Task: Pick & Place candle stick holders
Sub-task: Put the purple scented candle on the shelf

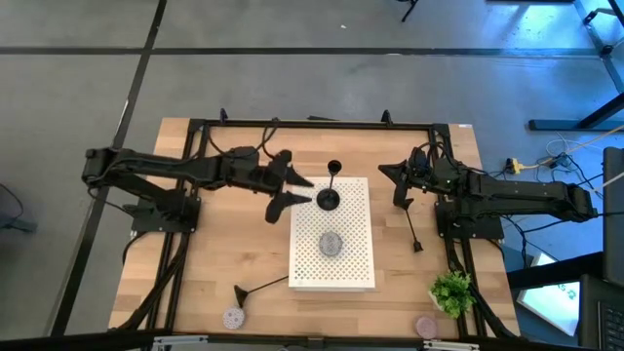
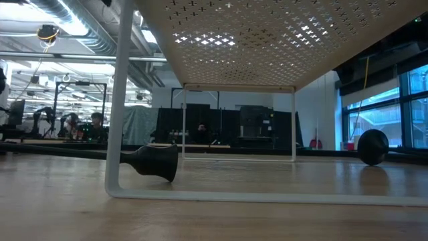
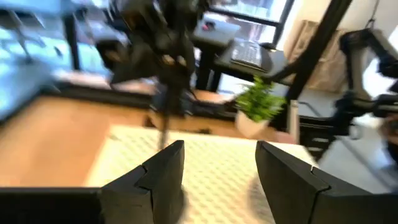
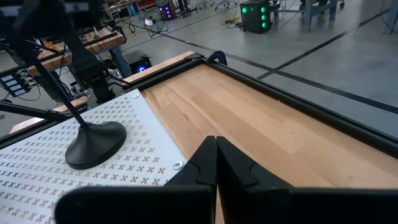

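Note:
One black candle stick holder point(image 1: 329, 199) stands upright by its round base on the far part of a white perforated platform point(image 1: 351, 268); it also shows in the right wrist view point(image 4: 94, 144). A second holder point(image 1: 261, 286) lies on its side on the table near the platform's near left corner; it also shows in the low view point(image 2: 155, 163). A third holder point(image 1: 412, 230) lies on the table right of the platform. My left gripper point(image 1: 295, 188) is open, just left of the standing holder, and touches nothing. My right gripper point(image 1: 397, 187) is shut and empty, right of the platform's far end.
A round grey object point(image 1: 331, 244) lies on the middle of the platform. A small potted plant point(image 1: 450, 291) stands at the near right. Two small round discs point(image 1: 232, 317) point(image 1: 426, 327) lie near the table's front edge. A black frame point(image 1: 312, 124) rims the table.

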You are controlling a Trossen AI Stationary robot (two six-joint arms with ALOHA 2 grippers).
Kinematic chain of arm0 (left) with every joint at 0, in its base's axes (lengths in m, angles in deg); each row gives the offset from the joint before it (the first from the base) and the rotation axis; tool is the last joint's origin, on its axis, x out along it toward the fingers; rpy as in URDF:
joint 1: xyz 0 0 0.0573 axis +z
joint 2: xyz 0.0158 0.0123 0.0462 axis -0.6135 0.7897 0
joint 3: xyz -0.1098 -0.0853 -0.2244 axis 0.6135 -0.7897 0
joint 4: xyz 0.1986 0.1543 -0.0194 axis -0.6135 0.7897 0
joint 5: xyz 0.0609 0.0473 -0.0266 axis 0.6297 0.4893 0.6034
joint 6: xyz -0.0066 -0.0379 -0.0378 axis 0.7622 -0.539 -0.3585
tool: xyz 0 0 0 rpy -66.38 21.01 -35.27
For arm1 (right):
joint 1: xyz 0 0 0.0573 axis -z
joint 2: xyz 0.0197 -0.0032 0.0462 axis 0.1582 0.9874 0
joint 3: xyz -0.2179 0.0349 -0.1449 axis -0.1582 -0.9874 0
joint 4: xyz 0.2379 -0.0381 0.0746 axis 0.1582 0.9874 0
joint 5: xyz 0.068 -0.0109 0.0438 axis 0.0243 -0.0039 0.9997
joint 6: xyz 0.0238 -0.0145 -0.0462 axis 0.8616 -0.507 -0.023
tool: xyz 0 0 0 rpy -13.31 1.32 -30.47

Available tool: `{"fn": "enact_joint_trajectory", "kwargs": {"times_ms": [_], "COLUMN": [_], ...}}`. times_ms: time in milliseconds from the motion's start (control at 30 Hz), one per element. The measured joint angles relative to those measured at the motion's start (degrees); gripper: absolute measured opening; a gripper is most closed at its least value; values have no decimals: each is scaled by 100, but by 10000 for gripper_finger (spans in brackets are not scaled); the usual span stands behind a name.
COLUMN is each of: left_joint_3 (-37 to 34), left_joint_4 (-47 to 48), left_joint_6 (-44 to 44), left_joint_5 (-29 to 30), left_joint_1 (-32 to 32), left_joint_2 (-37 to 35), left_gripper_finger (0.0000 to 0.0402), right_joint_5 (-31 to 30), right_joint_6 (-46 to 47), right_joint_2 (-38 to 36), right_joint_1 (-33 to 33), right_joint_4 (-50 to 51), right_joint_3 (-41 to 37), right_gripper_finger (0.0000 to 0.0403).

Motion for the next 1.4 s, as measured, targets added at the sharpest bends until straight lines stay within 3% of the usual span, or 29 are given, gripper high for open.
{"fn": "enact_joint_trajectory", "kwargs": {"times_ms": [267, 433, 600, 867, 1133, 1267, 1400], "left_joint_3": [2, 2, 2, 2, 2, 2, 2], "left_joint_4": [-1160, -1642, -1918, -2071, -2089, -2093, -2093], "left_joint_6": [233, 793, 1259, 1275, 1140, 1133, 1125], "left_joint_5": [315, -77, -225, -238, -271, -282, -282], "left_joint_1": [-846, -1267, -1563, -1755, -1883, -1896, -1894], "left_joint_2": [194, 186, 175, 175, 175, 175, 175], "left_gripper_finger": [194, 196, 195, 194, 194, 194, 194], "right_joint_5": [198, 215, 688, 1348, 2477, 2892, 2904], "right_joint_6": [0, 0, -30, -36, 45, 206, 195], "right_joint_2": [0, -2, -1, -2, -2, -2, -2], "right_joint_1": [2, 2, 2, 2, -28, -319, -858], "right_joint_4": [-1, -45, -51, -182, -631, -998, -1541], "right_joint_3": [-2, -2, -2, -2, -2, -2, -2], "right_gripper_finger": [1, 1, 1, 1, 1, 1, 1]}}
